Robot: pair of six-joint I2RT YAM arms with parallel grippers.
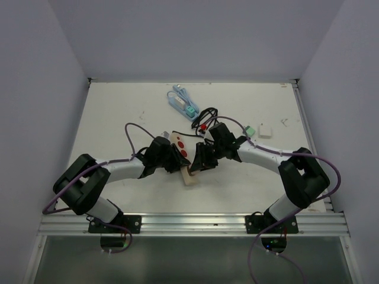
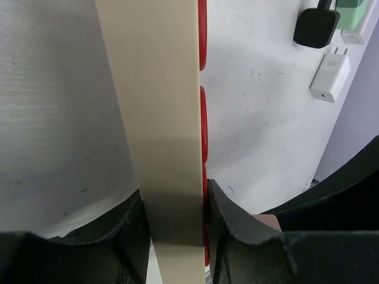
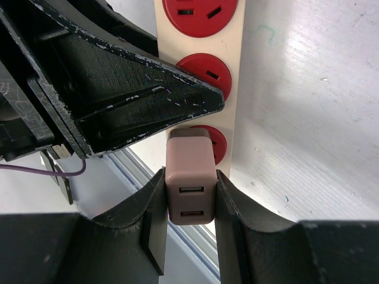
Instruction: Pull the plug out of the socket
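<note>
The right gripper [image 3: 190, 177] is pinched tight on the pinkish plug [image 3: 189, 192] — squarely between its jaws, at a red socket [image 3: 219, 147] — while the left gripper [image 2: 174, 204] clamps the power strip [image 2: 154, 89].

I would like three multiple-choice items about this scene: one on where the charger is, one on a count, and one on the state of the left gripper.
1. Where is the pinkish charger?
A. lying loose, far from both arms
B. between the fingers of the right gripper, at a red socket
C. hidden from every view

2. How many USB ports show on it?
A. one
B. two
C. four

3. The left gripper is:
A. open, holding nothing
B. shut on the charger
C. shut on the power strip

Answers: 1 B, the right wrist view shows a finger on each side of it; 2 B, two slots sit one above the other; 3 C, its fingers press both sides of the beige body.
</note>
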